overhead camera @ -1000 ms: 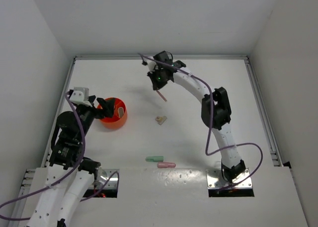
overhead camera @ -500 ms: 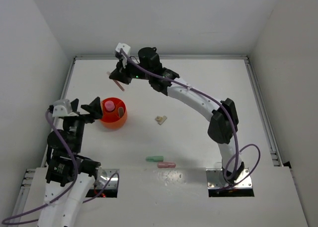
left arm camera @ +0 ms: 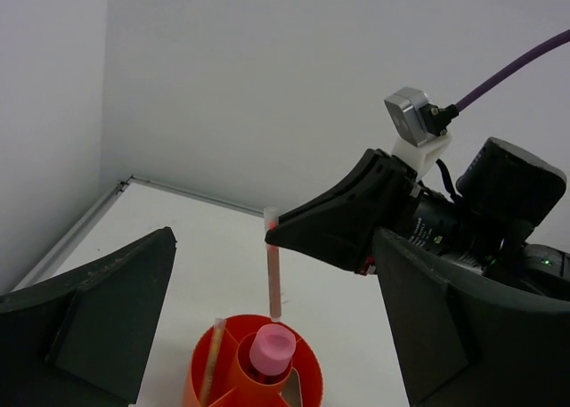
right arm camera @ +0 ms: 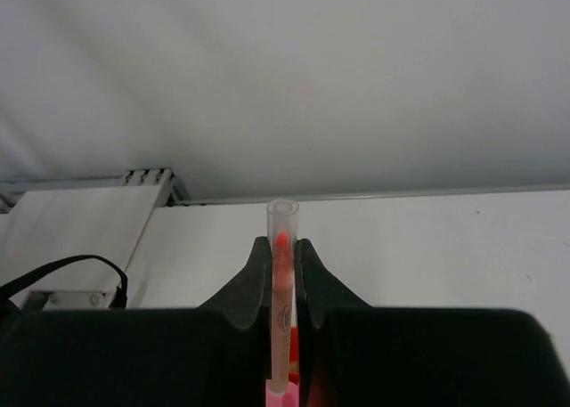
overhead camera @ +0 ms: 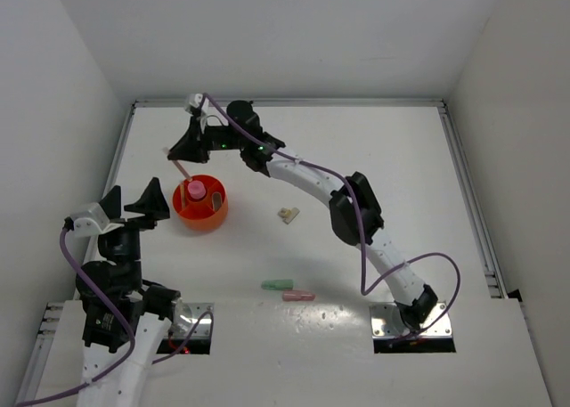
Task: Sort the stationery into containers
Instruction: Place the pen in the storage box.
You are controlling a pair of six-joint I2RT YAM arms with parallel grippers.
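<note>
Two fingers of the right gripper pinch a thin pink stick upright, its lower end by the far rim of the orange tub, which holds a pink-capped tube and a pale yellow stick. The left gripper sits beside the tub, jaws spread wide. Elsewhere on the table lie a beige block, a green bar and a pink bar.
</note>
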